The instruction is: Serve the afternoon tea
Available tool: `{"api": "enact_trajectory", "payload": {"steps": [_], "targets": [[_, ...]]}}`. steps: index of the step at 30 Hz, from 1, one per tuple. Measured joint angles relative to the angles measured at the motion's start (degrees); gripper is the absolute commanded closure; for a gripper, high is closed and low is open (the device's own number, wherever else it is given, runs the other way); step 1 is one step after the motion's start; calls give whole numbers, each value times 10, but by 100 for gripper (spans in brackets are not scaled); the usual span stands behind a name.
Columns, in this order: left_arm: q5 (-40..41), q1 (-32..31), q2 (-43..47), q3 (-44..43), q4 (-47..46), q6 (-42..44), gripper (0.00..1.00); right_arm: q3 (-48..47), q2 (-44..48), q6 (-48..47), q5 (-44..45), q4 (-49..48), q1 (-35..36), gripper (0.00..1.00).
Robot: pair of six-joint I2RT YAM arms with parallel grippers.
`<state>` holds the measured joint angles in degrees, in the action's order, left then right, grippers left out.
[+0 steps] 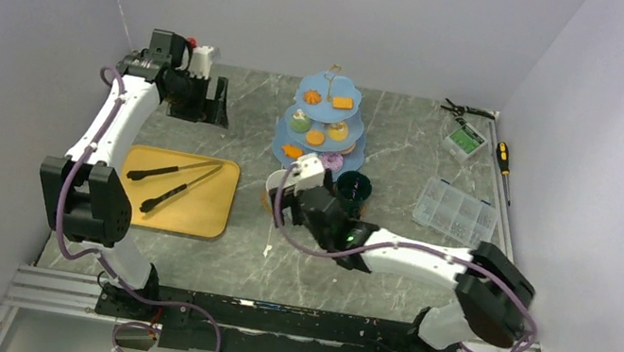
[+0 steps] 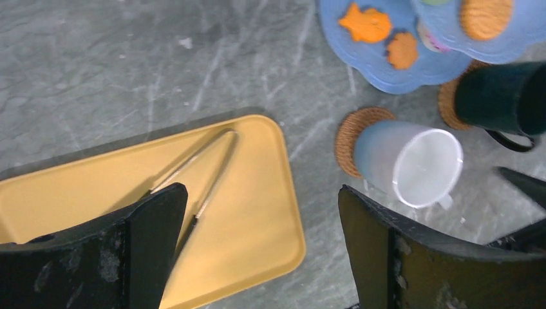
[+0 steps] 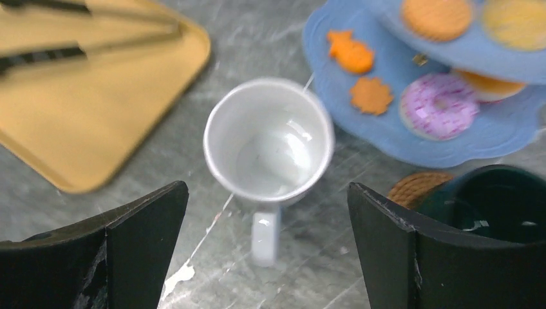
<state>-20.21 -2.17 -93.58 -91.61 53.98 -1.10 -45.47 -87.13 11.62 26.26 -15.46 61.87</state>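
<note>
- Jaws on R gripper point(image 3: 265, 187) spread wide, gripping nothing. White mug point(image 3: 269, 138) shows in the gap btwn the fingers in the wrist view, no contact seen w/ either finger.
- White mug upright, empty, handle toward the R wrist cam. It stands on a brown woven coaster point(image 2: 351, 132), just beside the bottom tier of the light-blue three-tier stand point(image 3: 320, 71).
- Dark green mug point(image 3: 496, 206) upright on a second coaster point(image 3: 415, 187), just beside the white mug and close to the stand.
- Stand at centre-back of the grey table point(image 1: 237, 259). Bottom tier holds orange biscuits point(image 3: 351, 51) and a pink sprinkled doughnut point(image 3: 440, 106); round biscuit point(image 3: 436, 16) on the tier above.
- L gripper point(image 2: 263, 193) jaws wide open, nothing held, at back-left of the table, well apart from the mugs.
- Flat yellow tray point(image 1: 217, 208) left of the mugs, black tongs point(image 1: 178, 182) lying on it w/ legs spread.
</note>
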Motion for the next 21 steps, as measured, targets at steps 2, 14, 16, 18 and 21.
{"api": "enact_trajectory", "payload": {"steps": [2,14,16,18,21], "targets": [[1,24,2,31,-38,10,7,1,50,10,-17,14,-24,0],[46,69,46,317,-341,61,7,96,279,88,-107,114,-377,0],[45,75,37,321,-371,62,7,96,273,97,-114,128,-437,0],[45,83,30,335,-411,62,7,95,259,106,-114,134,-480,0],[38,96,30,380,-483,60,7,95,217,116,-102,139,-533,0]]}}
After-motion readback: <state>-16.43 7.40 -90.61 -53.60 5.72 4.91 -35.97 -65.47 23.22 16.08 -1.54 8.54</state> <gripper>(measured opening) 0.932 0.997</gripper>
